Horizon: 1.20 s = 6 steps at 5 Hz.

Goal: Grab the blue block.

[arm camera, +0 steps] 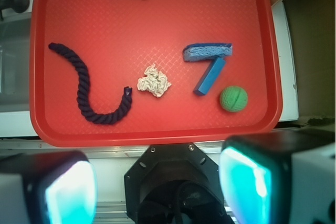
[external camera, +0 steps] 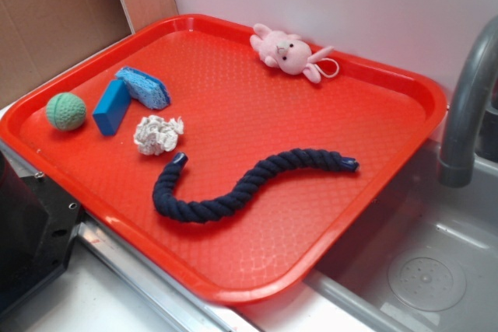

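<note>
Robot body, wrist view: two fingers (arm camera: 68,192) at the lower corners of the frame, each a blocky pale grey-white piece with a dark upper edge and an inner face glowing cyan-turquoise, blurred by closeness. Between them, a black base (arm camera: 176,182) of angular, roughly octagonal outline, matte finish, with small bright screws (arm camera: 152,150) along its upper edge and a round dark recess at its centre. Exterior view: black housing (external camera: 35,231) at lower left, flat panels with sharp corners, small silver screw heads on its top face. No markings legible.
</note>
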{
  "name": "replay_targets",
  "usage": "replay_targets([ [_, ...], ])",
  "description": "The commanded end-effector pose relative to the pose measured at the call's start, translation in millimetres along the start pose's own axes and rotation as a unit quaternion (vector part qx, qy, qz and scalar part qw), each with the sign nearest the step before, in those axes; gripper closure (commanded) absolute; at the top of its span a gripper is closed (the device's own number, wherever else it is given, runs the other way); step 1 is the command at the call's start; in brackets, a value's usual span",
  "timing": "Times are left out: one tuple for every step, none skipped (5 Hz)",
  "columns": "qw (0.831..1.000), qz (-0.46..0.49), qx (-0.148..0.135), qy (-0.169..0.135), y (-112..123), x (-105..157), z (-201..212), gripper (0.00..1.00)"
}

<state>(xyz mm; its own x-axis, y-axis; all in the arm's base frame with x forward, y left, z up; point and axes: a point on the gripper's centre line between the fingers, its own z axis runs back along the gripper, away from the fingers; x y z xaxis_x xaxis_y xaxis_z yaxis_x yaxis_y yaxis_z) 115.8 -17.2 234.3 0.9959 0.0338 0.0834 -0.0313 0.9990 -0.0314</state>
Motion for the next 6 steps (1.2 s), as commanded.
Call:
replay_targets([
  [1.000, 0.000, 0.000, 0.000, 0, 0, 0, 0.00],
  [0.991, 0.120, 0.064, -0.014, 50, 47, -53, 0.00],
  [0.969, 0.247, 0.015, -0.027, 91, 84, -108, 0.00],
  [0.952, 0.301, 0.020, -0.053, 101, 109, -143, 0.00],
  [0.982, 0.185, -0.015, -0.034, 92, 103, -163, 0.00],
  [0.992, 0.125, -0.002, -0.015, 84, 76, -173, 0.00],
])
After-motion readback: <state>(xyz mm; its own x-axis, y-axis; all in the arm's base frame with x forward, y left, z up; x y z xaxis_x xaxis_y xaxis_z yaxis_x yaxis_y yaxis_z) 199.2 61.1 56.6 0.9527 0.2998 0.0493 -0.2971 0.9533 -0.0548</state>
